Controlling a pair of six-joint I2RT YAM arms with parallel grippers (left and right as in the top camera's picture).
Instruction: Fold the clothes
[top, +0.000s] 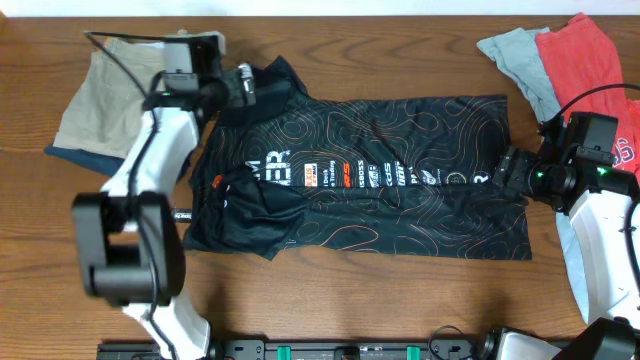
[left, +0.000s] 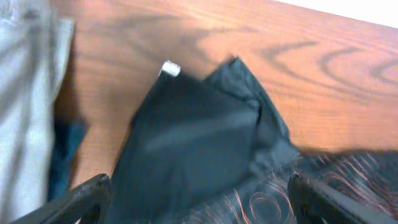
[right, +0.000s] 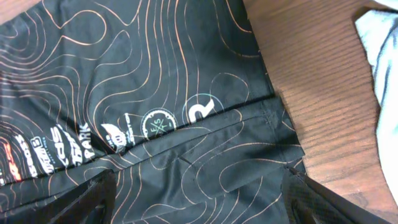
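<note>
The black jersey (top: 400, 170) is lying spread out flat across the middle of the wooden table (top: 400, 60).
I am holding my left gripper (top: 243, 86) over the sleeve at one end, jaws spread wide and pinching nothing. My right gripper (top: 507, 172) is hovering at the hem on the other end, jaws spread wide too. Khaki shorts (top: 95, 95) are lying just beside the sleeve. A red T-shirt (top: 585, 60) and a grey T-shirt (top: 515, 55) are lying near my right arm.
</note>
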